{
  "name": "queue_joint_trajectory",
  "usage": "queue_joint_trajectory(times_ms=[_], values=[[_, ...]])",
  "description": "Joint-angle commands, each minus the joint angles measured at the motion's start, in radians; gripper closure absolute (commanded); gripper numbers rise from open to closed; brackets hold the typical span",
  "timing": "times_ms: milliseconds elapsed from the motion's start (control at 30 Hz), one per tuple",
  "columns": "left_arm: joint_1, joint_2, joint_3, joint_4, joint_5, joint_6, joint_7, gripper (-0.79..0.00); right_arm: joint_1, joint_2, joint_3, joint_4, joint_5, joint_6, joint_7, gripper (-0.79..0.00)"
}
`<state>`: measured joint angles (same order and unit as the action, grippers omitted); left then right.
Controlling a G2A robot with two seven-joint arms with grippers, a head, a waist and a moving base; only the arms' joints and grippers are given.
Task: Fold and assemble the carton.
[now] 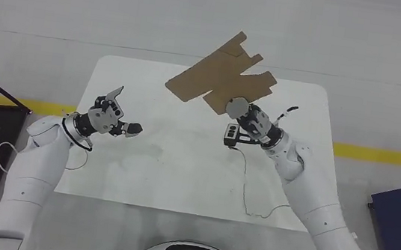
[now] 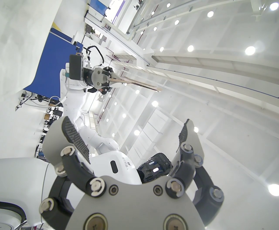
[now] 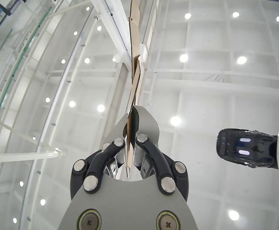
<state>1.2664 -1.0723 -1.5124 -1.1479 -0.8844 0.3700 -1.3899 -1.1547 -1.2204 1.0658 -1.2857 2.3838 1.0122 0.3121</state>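
**Carton** point(image 1: 222, 75): flat, unfolded brown cardboard with plain faces. It is held in the air above the far edge of the table point(image 1: 178, 186), with one broad face up. The long axis runs on a slant from over the table's far edge out past it toward the far right, and the notched flaps are at that outer end. It appears edge-on as a thin strip in the left wrist view point(image 2: 135, 83) and in the right wrist view point(image 3: 135, 71).

**Right hand** point(image 1: 236, 108) point(image 3: 131, 110) point(image 2: 109, 80): closed tight on the carton's near edge, over the far right part of the table.

**Left hand** point(image 1: 128, 111) point(image 2: 126, 124): spread wide and holding nothing, near the table's left edge and well apart from the carton.

**Cable** point(image 1: 245, 187): thin, lying on the table's right half.
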Motion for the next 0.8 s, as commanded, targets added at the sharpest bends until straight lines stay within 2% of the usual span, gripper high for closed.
queue_joint_trajectory(times_ms=[0,233,367,433,533,600,767], values=[[0.000,0.000,0.000,0.000,0.000,0.000,0.000,-0.785,-0.004,0.021,-0.007,-0.033,0.106,0.000,-0.096,0.000],[0.000,0.000,0.000,0.000,0.000,0.000,0.000,-0.785,-0.022,0.081,-0.012,-0.122,0.276,0.000,-0.275,0.000],[0.000,0.000,0.000,0.000,0.000,0.000,0.000,-0.785,-0.020,0.106,-0.005,-0.145,0.271,0.000,-0.328,0.000],[0.000,0.000,0.000,0.000,0.000,0.000,0.000,-0.785,-0.016,0.119,0.019,-0.147,0.154,0.000,-0.336,0.000],[0.000,0.000,0.000,0.000,0.000,0.000,0.000,-0.785,-0.024,0.131,0.055,-0.145,-0.043,0.000,-0.265,0.000],[0.000,0.000,0.000,0.000,0.000,0.000,0.000,-0.785,-0.027,0.132,0.090,-0.137,-0.175,-0.025,-0.174,0.000],[0.000,0.000,0.000,0.000,0.000,0.000,0.000,-0.785,-0.047,0.127,0.105,-0.157,-0.553,-0.196,0.092,0.000]])
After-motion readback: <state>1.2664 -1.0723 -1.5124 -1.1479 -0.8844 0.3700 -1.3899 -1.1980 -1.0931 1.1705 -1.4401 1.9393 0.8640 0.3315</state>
